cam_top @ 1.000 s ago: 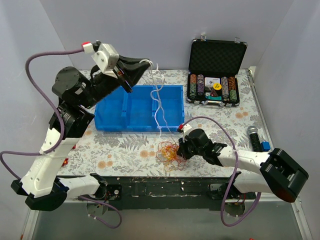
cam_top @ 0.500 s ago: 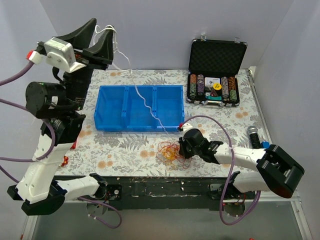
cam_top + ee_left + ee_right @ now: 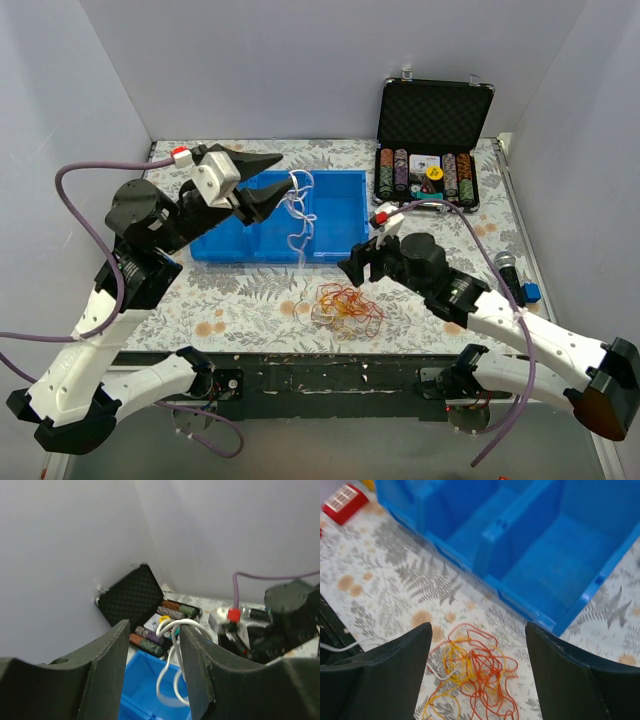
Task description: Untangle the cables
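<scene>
A tangle of red and orange-yellow cables (image 3: 345, 303) lies on the flowered cloth in front of the blue bin (image 3: 230, 228). In the right wrist view the tangle (image 3: 480, 672) shows a short white strand at its left. My right gripper (image 3: 360, 263) hovers well above and behind it, open and empty (image 3: 478, 630). A curly white cable (image 3: 298, 215) hangs over the bin's middle from my left gripper (image 3: 283, 177). In the left wrist view the jaws (image 3: 152, 630) stand apart, and the white cable (image 3: 161, 677) is hooked over the right finger, not pinched.
An open black case of poker chips (image 3: 435, 130) stands at the back right. A black microphone (image 3: 508, 268) and a small blue object (image 3: 530, 292) lie at the right edge. A small red item (image 3: 342, 502) lies left of the bin (image 3: 495, 527).
My left arm swung down from high at the back left to over the bin, bringing the white cable. My right gripper opened and lifted off the tangle.
</scene>
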Available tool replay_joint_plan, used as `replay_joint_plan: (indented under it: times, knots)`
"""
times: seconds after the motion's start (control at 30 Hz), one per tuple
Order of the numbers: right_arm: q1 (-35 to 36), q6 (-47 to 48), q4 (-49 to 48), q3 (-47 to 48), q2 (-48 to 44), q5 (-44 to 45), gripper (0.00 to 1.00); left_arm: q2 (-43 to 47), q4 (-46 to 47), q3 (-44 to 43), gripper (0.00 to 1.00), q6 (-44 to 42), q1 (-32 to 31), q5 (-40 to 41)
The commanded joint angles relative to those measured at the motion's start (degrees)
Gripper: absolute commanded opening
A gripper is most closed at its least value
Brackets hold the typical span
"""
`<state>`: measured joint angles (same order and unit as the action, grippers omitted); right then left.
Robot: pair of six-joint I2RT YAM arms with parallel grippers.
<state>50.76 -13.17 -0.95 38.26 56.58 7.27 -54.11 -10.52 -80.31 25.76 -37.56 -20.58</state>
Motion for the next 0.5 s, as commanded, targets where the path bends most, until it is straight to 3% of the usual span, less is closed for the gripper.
replay_joint_plan:
  times: [0.0, 0.1, 0.47]
  knots:
    - [0.04, 4.91, -9.31, 2.61, -5.51, -6.19, 0.86, 1.55, -3.01, 0.68, 0.43, 0.26, 0.03, -4.03]
    - [0.04, 5.70, -12.40, 5.06, -5.69, -12.26, 0.87, 1.99, -3.71, 1.21, 0.43, -0.09, 0.03, -4.82]
    - [1.18, 6.75, -17.06, 12.45, -1.74, -19.30, 0.89, 1.81, -4.33, 1.56, 0.41, -0.01, 0.03, -6.93]
